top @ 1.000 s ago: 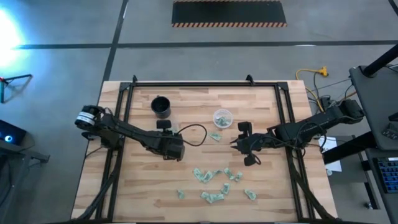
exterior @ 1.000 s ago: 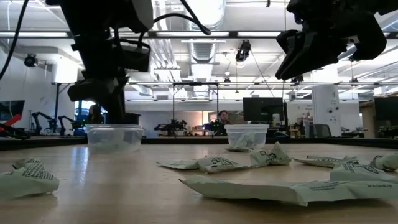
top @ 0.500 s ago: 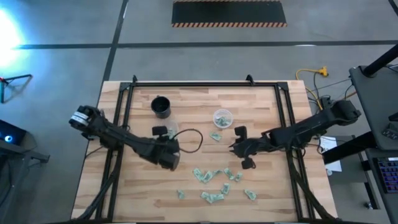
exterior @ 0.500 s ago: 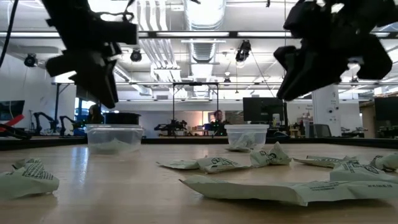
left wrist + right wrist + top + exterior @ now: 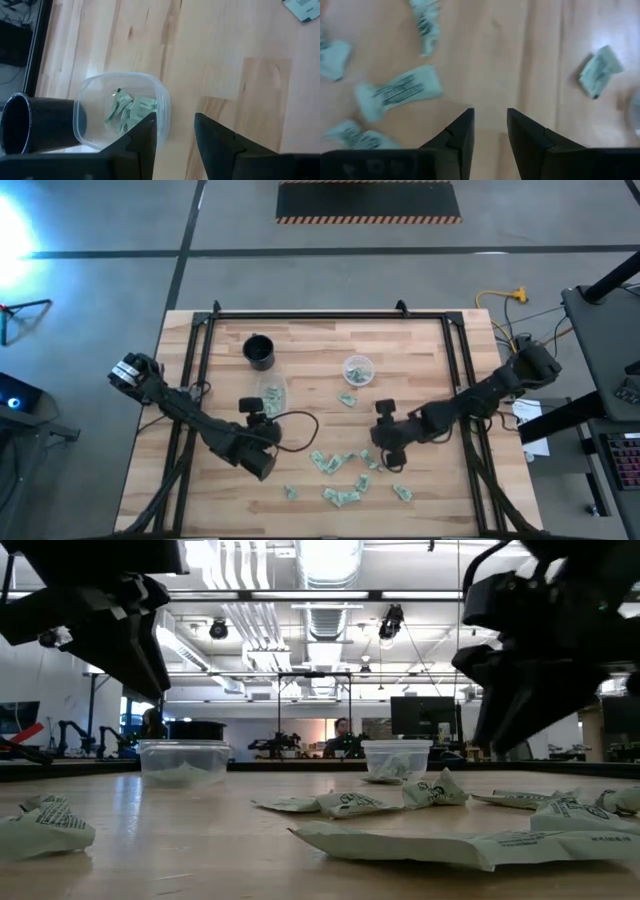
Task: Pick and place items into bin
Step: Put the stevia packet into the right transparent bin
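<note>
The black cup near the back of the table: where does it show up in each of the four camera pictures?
High view: black cup stands at the table's far left, behind a clear tub.
Low view: only a dark rim behind the left clear tub.
Left wrist view: cup touching the tub of wrappers.
Right wrist view: not in it.
Shared landmark: that clear tub.

Grey concrete floor surrounds the table, with a hazard-striped black mat beyond it. Ceiling ducts and strip lights hang over a workshop with monitors.
</note>
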You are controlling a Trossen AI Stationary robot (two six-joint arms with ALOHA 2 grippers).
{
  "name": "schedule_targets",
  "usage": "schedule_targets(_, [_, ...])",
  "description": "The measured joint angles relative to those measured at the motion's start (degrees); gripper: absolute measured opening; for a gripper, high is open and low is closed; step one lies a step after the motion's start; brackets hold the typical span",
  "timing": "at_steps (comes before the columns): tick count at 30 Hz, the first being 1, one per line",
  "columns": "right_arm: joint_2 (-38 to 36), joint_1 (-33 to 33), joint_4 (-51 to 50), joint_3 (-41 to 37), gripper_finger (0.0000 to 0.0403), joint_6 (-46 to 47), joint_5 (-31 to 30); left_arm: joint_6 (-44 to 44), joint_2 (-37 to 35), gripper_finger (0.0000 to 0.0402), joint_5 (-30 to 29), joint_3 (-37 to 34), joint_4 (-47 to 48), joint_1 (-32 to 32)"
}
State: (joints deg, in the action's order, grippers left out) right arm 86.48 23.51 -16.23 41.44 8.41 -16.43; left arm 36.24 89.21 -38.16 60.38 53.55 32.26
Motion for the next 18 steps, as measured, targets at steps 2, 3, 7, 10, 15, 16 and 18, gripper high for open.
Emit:
schedule_targets(2, [0.99, 1.6, 0.0, 0.8, 0.0116, 2.24, 0.14, 0.87, 0.0, 0.0116, -0.19, -0.05, -0.01, 0.5])
schedule_targets(3, [1.5, 2.32, -0.21, 1.05, 0.0121, 3.43, 0.29, 0.93, 0.0, 0.0116, -0.19, -0.09, 0.03, 0.54])
schedule_targets(7, [3.76, 4.81, -0.35, 2.29, 0.0143, 6.56, 0.63, 0.98, 0.0, 0.0116, -1.26, -0.31, 0.01, 0.69])
schedule_targets(10, [5.38, 5.53, -0.59, 3.27, 0.0163, 6.56, -0.01, 0.95, 0.0, 0.0116, -1.85, -0.37, -0.05, 0.69])
schedule_targets(15, [6.41, 4.22, -1.09, 4.54, 0.0187, 2.71, -10.44, 0.93, 0.0, 0.0116, -2.93, -0.47, -0.07, 0.69])
schedule_targets(16, [6.56, 3.46, -1.16, 4.92, 0.0189, 2.0, -12.39, 0.93, 0.0, 0.0116, -2.92, -0.56, -0.13, 0.69])
schedule_targets(18, [7.22, 1.33, -0.71, 5.89, 0.019, 0.65, -13.57, 0.93, 0.0, 0.0116, -2.92, -0.72, -0.1, 0.69])
